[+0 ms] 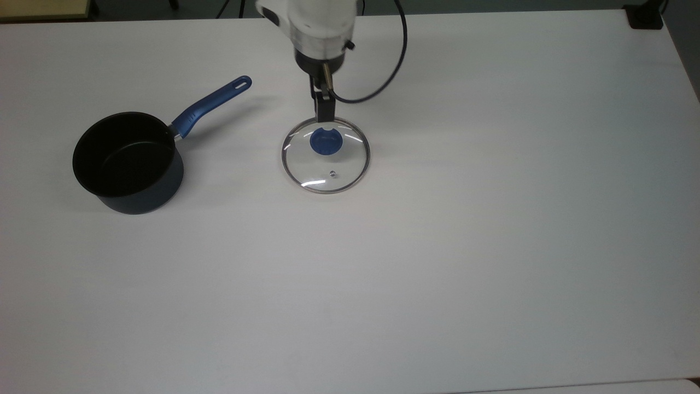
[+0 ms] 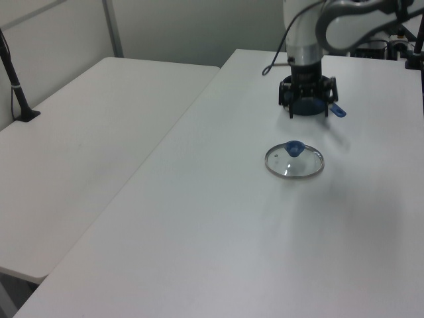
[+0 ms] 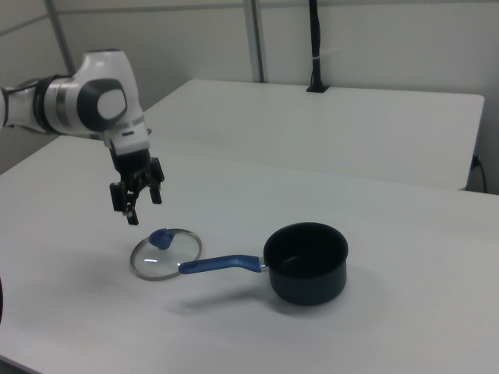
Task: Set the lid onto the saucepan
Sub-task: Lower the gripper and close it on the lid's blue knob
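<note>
The clear glass lid (image 1: 326, 164) with its blue knob (image 1: 326, 141) lies flat on the white table, also seen in the left view (image 2: 295, 165) and the right view (image 3: 160, 262). The dark navy saucepan (image 1: 128, 161) stands upright and uncovered to the top view's left, its blue handle (image 1: 212, 104) pointing toward the far edge. My gripper (image 1: 324, 114) hangs open with nothing in it, above the lid's far rim and clear of the knob. In the right view the gripper (image 3: 140, 206) hovers up and left of the knob. In the left view the gripper (image 2: 308, 111) partly covers the saucepan (image 2: 309, 106).
A black cable (image 1: 402, 49) loops from the arm over the table behind the lid. A second white table (image 2: 86, 139) adjoins on the left view's left, with a black post (image 2: 16, 86) standing on it. A dark object (image 1: 645, 16) sits at the top view's far right corner.
</note>
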{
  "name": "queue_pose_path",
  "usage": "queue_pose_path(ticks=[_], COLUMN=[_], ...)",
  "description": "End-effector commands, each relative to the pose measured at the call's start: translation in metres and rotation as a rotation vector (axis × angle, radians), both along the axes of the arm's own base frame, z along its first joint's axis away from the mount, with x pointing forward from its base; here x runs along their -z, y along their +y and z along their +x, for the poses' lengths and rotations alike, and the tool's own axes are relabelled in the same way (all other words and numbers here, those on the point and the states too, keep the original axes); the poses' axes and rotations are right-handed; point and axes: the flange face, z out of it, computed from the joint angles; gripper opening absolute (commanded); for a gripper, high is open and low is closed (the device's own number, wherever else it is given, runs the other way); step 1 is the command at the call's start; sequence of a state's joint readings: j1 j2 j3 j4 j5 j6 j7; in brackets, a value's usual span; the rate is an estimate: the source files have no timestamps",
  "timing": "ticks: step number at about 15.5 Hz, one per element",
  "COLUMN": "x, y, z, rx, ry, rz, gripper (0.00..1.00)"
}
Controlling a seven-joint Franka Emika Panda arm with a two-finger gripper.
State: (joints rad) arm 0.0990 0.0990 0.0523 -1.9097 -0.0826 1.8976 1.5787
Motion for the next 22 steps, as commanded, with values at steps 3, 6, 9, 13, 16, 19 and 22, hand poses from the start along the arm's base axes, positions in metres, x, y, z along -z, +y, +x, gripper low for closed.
queue_pose_path(ticks=[3,6,9,13,16,19,22], x=[0.035,0.049,0.074,0.094,0.101,0.103,0.103], y=[0.011,0.009,0.014,0.015,0.015,0.013,0.011], z=[-0.005,0.005,0.012,0.017,0.018,0.019,0.019], rx=[0.196,0.268,0.289,0.299,0.298,0.304,0.308], ry=[-0.113,-0.148,-0.151,-0.136,-0.132,-0.13,-0.128], rz=[0.031,0.04,0.045,0.042,0.041,0.041,0.041], gripper=[1.0,1.0,1.0,1.0,0.99,0.93,0.86])
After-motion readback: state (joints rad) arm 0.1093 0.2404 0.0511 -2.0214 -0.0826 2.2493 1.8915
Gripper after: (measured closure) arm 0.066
